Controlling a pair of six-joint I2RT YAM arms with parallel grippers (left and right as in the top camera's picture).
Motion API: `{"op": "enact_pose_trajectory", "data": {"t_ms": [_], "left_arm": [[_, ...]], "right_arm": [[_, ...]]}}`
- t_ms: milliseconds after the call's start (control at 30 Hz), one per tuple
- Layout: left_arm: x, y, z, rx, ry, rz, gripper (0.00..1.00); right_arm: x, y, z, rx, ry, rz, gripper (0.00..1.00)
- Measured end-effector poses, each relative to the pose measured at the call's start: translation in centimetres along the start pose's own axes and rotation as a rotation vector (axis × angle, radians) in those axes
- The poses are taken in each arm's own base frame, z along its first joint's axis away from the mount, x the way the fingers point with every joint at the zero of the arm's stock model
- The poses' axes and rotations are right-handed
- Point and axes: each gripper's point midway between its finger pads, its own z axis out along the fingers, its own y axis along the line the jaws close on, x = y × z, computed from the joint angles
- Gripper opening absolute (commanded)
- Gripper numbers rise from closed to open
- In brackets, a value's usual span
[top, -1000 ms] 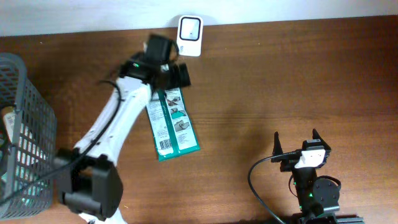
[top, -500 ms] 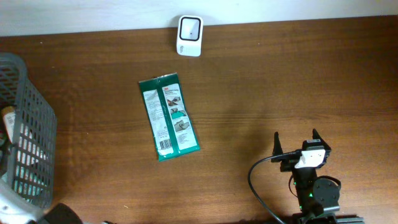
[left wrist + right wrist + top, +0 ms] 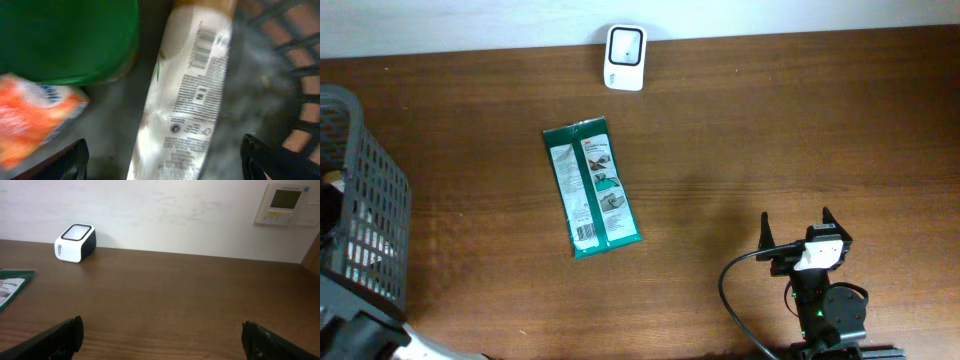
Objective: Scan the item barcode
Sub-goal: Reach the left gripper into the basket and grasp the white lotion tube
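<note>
A green flat packet [image 3: 591, 188] lies label-up on the wooden table, below the white scanner [image 3: 625, 44] at the far edge. In the left wrist view my left gripper [image 3: 162, 155] hangs open inside the basket. Its two dark fingers straddle a white packet [image 3: 195, 90] without touching it, and a barcode [image 3: 202, 45] shows near the packet's far end. From overhead both arms show, the left one at the bottom left corner. My right gripper [image 3: 796, 228] rests open near the front right, with bare table between its fingers [image 3: 65, 337].
The grey wire basket [image 3: 360, 230] stands at the table's left edge. Inside it lie a green object [image 3: 70, 35] and an orange packet [image 3: 35, 120] beside the white one. A wall panel [image 3: 285, 204] hangs behind the table.
My left arm has left the green packet on the table near the scanner and swung left into the basket. The right arm has not moved.
</note>
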Motion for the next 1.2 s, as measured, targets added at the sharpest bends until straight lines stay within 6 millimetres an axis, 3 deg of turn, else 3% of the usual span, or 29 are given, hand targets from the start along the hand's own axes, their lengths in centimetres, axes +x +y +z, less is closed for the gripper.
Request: {"op": "enact_pose_trajectory", "data": {"t_ms": [33, 100, 167, 267, 467, 567, 767, 867, 1000, 1033, 1067, 1167, 1200], "left_arm": [[0.8, 0.1, 1.5, 0.006, 0.039, 0.004, 0.84], [1.8, 0.2, 3.1, 0.015, 0.081, 0.005, 0.58], [2.2, -0.2, 3.6, 0.032, 0.096, 0.011, 0.28], [2.1, -0.7, 3.6, 0.056, 0.093, 0.005, 0.03], [2.4, -1.8, 2.4, 0.12, 0.138, -0.018, 0.0], [-0.1, -2.9, 0.5, 0.175, 0.064, -0.007, 0.0], [-4.4, -4.8, -10.6, 0.203, -0.201, 0.022, 0.0], [-5.5, -6.1, -15.8, 0.237, -0.325, 0.03, 0.0], [-6.2, -9.3, -24.5, 0.331, -0.53, 0.086, 0.0], [-5.7, -10.6, -26.0, 0.365, -0.551, 0.105, 0.0], [-4.8, -13.2, -27.6, 0.418, -0.565, 0.15, 0.0], [0.3, -24.3, -30.3, 0.65, -0.499, 0.373, 0.0], [1.8, -26.8, -30.3, 0.694, -0.468, 0.423, 0.0]], "right_arm": [[0.0, 0.0, 0.0, 0.0, 0.0, 0.0, 0.98], [0.0, 0.0, 0.0, 0.0, 0.0, 0.0, 0.98], [0.0, 0.0, 0.0, 0.0, 0.0, 0.0, 0.98], [0.0, 0.0, 0.0, 0.0, 0.0, 0.0, 0.98], [0.0, 0.0, 0.0, 0.0, 0.0, 0.0, 0.98], [0.0, 0.0, 0.0, 0.0, 0.0, 0.0, 0.98], [0.0, 0.0, 0.0, 0.0, 0.0, 0.0, 0.98], [0.0, 0.0, 0.0, 0.0, 0.0, 0.0, 0.98], [0.0, 0.0, 0.0, 0.0, 0.0, 0.0, 0.98], [0.0, 0.0, 0.0, 0.0, 0.0, 0.0, 0.98], [0.0, 0.0, 0.0, 0.0, 0.0, 0.0, 0.98], [0.0, 0.0, 0.0, 0.0, 0.0, 0.0, 0.98], [0.0, 0.0, 0.0, 0.0, 0.0, 0.0, 0.98]]}}
